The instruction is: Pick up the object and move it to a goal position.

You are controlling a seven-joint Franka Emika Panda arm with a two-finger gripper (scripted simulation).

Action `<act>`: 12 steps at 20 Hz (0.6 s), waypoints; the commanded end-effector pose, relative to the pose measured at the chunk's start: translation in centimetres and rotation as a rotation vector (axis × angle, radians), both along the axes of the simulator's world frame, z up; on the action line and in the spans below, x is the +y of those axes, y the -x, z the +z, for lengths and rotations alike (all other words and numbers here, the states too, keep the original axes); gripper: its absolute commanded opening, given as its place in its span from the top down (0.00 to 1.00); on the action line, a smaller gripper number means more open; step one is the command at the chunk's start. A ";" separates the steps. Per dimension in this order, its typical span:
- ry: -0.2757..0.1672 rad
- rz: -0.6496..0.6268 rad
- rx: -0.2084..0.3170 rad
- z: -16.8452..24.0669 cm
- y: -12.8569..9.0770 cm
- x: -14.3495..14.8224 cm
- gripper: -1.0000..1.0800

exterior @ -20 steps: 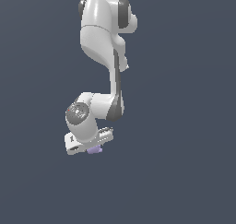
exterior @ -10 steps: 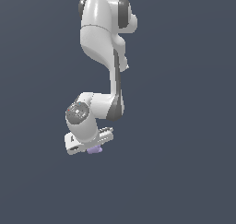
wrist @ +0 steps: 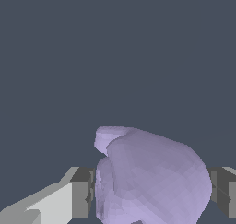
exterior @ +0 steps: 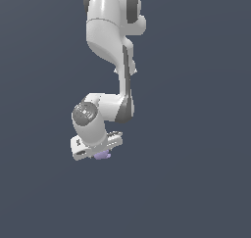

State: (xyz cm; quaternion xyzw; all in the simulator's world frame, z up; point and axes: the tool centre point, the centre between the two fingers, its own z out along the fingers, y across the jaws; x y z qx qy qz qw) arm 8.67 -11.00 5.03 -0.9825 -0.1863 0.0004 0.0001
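Claw (wrist: 150, 191) clamped on lavender lumpy blob (wrist: 150, 177), a finger (wrist: 82, 193) touching each side of it. Blob (exterior: 102, 155) sits just under the white arm (exterior: 110, 36).

arm (exterior: 105, 31): glossy white shells | joints: dark grey caps | fingers (wrist: 82, 193): white, grey pads

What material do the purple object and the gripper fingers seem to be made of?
The purple object looks matte, like soft plastic or clay: even lavender, faceted lumps, no gloss. This is a render, so the material stays open. The fingers look like hard plastic or metal: flat white sides, grey pads, sharp edges. The gripper body is smooth glossy white.
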 end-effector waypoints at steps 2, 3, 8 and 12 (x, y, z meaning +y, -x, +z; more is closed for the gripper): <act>0.000 0.000 -0.001 1.2 0.8 0.6 1.00; 0.000 0.000 -0.001 1.6 1.1 0.9 1.00; 0.000 0.000 -0.001 4.2 3.1 2.3 1.00; 0.001 0.000 -0.001 6.7 5.0 3.7 1.00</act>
